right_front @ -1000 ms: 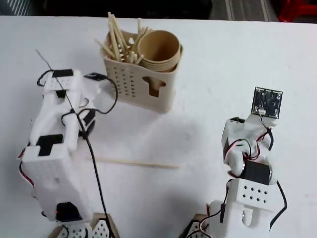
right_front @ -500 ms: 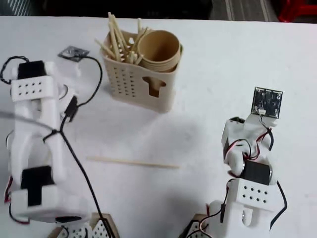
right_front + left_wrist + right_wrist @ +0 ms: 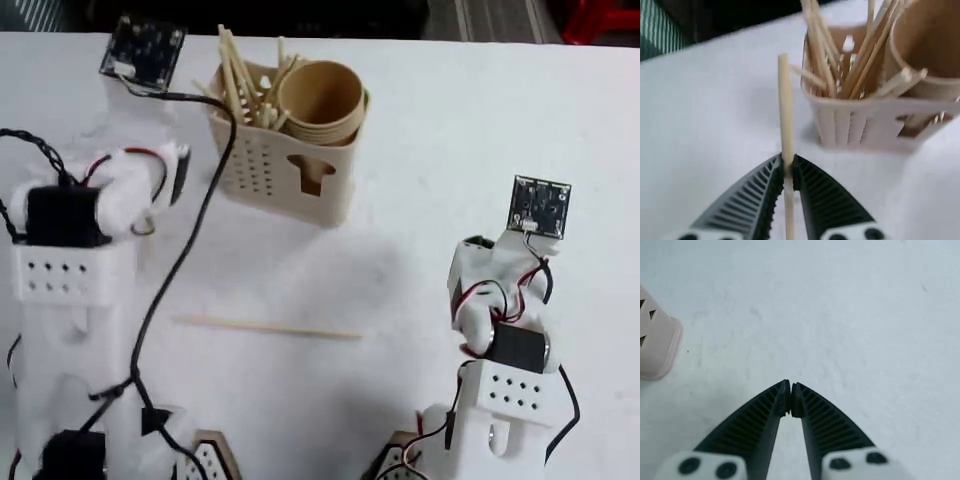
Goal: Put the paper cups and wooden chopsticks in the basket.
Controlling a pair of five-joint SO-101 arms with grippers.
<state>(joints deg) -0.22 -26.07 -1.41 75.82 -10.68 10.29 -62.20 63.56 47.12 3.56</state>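
Note:
The perforated beige basket [image 3: 285, 165] stands at the back of the table, with stacked paper cups [image 3: 322, 98] and several wooden chopsticks [image 3: 238, 75] in it. One chopstick [image 3: 265, 327] lies flat on the table in front of it. In the left wrist view my left gripper [image 3: 787, 169] is shut on another chopstick [image 3: 785, 110], held just short of the basket [image 3: 865, 122] on its chopstick side. The left arm [image 3: 75, 230] rises beside the basket. My right gripper [image 3: 790, 396] is shut with nothing in it, low over bare table.
The right arm [image 3: 505, 300] sits folded at the front right, well away from the basket. A black cable [image 3: 185, 250] hangs from the left arm down to the table's front. A corner of the basket [image 3: 655, 347] is in the right wrist view.
The left arm has lifted from low over the table and swung back toward the basket's left side. The chopstick on the table and the right arm have not moved.

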